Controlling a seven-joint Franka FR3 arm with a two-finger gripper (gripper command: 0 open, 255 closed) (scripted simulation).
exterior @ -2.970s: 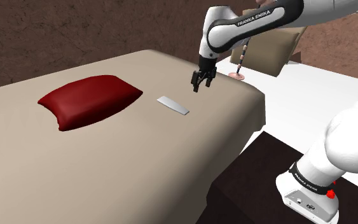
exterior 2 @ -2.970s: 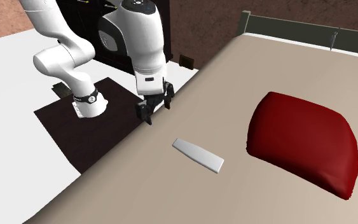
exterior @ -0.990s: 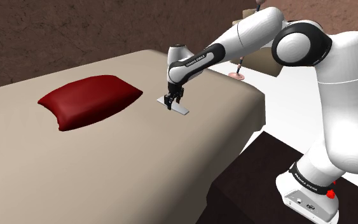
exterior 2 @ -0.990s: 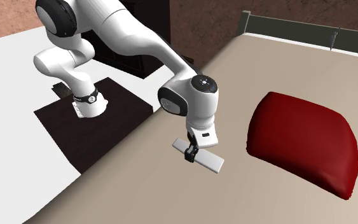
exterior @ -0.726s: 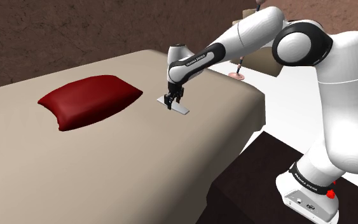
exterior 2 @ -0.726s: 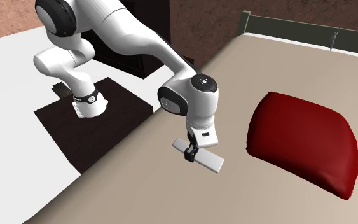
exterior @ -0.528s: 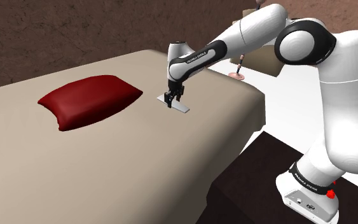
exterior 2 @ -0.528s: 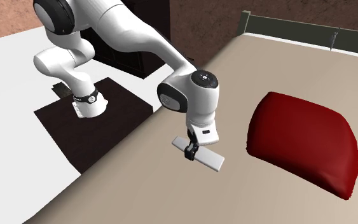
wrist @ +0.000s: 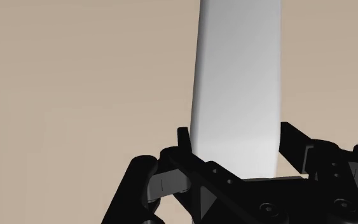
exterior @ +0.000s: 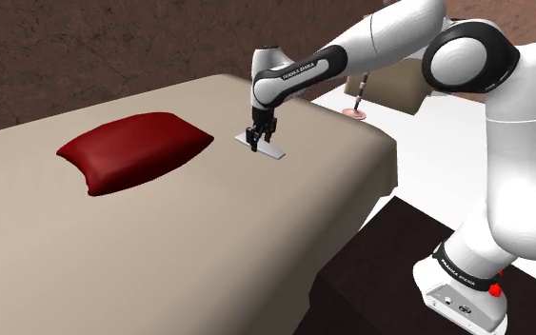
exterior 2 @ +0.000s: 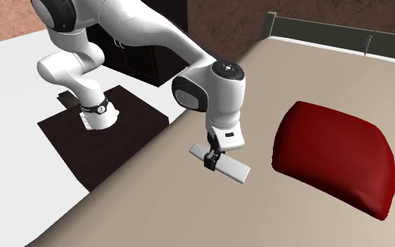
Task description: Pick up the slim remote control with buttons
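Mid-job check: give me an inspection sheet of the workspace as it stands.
Surface: beige bed, flat.
Job's things: remote control, drawn as a plain light grey slab with no buttons visible; whether it is clear of the bed cannot be told.
Clutter: dark red pillow, apart from the remote control.
Grippers: gripper pointing down, fingers clasping the remote control around its middle.
Cables: nothing seen.
Surroundings: brown wall, white floor, dark stand beside the bed.
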